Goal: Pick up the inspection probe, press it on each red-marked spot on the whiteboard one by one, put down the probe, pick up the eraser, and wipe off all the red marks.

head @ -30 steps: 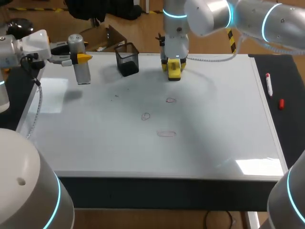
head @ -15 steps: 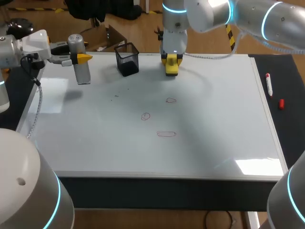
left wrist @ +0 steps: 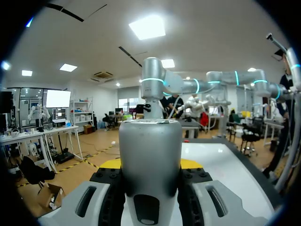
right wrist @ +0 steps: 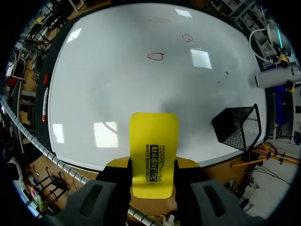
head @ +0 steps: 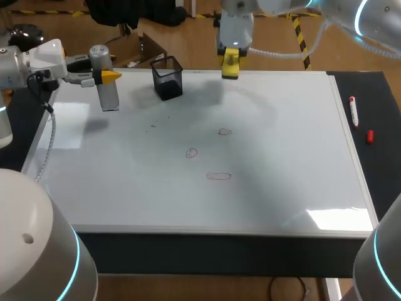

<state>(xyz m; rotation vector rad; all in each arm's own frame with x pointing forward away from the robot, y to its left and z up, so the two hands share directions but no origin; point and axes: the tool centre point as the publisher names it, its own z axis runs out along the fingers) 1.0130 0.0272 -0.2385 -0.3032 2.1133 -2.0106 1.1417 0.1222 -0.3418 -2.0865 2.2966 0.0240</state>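
Observation:
My left gripper (head: 106, 76) hangs over the board's far left corner, shut on the silver inspection probe (head: 105, 84), which stands upright; in the left wrist view the probe (left wrist: 150, 146) fills the gap between the yellow fingertips (left wrist: 111, 164). My right gripper (head: 230, 58) is raised above the whiteboard's (head: 282, 163) far edge, shut on the yellow eraser (head: 230, 68). From the right wrist, the eraser (right wrist: 154, 136) sticks out ahead of the gripper (right wrist: 154, 165), over the board's rim. Three red marks lie mid-board (head: 224, 132) (head: 192, 152) (head: 218, 176), and show in the right wrist view (right wrist: 155, 56).
A black mesh cup (head: 167, 77) stands at the far edge between the two grippers, also visible from the right wrist (right wrist: 237, 126). A red marker (head: 354, 111) and its cap (head: 369, 137) lie on the dark strip right of the board.
My right arm has lifted the eraser off the board's far edge and carried it up and slightly right. The left arm and the probe have stayed still.

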